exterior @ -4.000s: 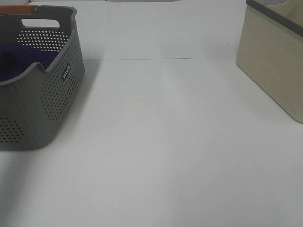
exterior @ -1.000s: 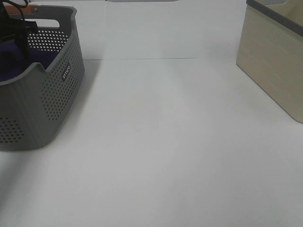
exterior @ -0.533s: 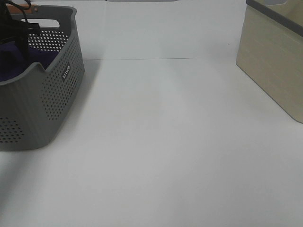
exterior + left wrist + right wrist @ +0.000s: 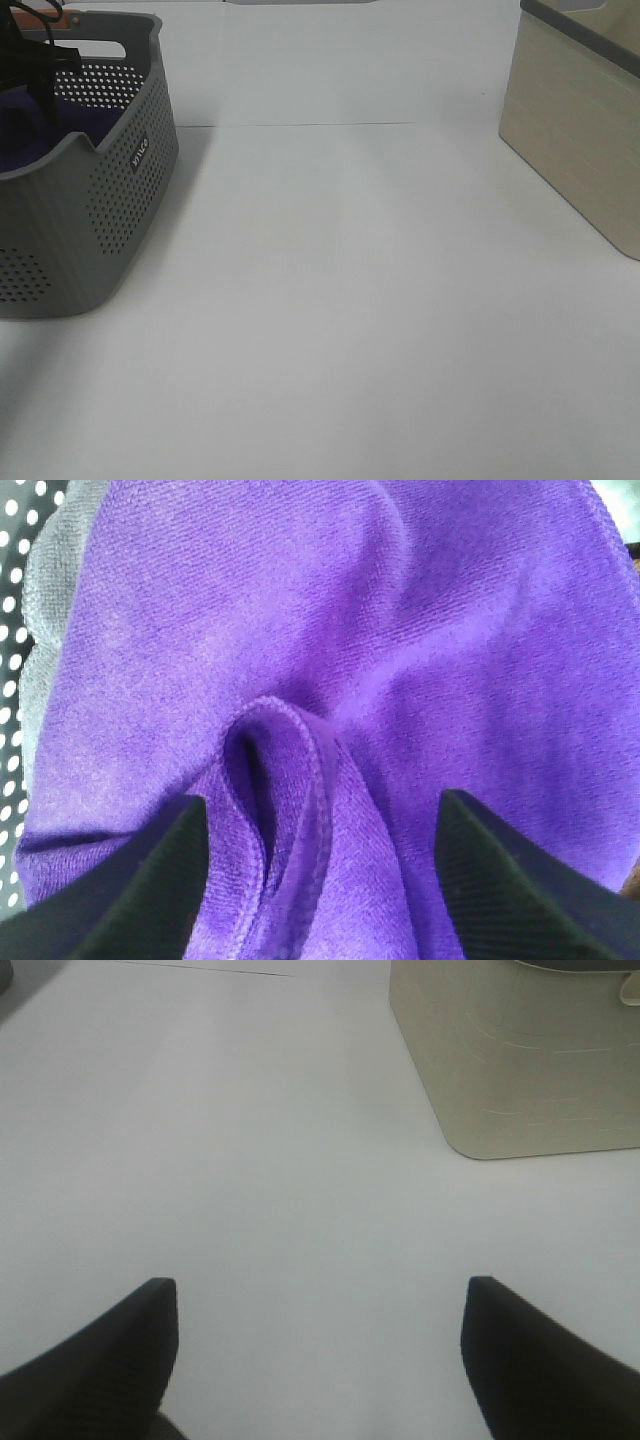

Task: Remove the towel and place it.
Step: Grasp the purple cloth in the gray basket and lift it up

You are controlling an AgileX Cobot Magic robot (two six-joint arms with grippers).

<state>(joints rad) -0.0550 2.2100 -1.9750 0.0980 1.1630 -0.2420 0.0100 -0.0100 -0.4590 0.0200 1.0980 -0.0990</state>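
High camera: we saw the purple towel point(image 4: 88, 120) inside the grey perforated basket point(image 4: 110, 205) at ten o'clock, the left arm point(image 4: 30, 60) reaching in, a beige bin point(image 4: 580, 135) at two o'clock. Left wrist: we found the left jaws apart, straddling a raised towel fold. Right wrist: the right jaws stood apart above the white worktop point(image 4: 300, 1160).

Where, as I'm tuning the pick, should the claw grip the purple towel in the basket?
Pinch the raised fold in the middle of the towel from above: it stands up as a ridge between the open left claw; the rest lies flatter.
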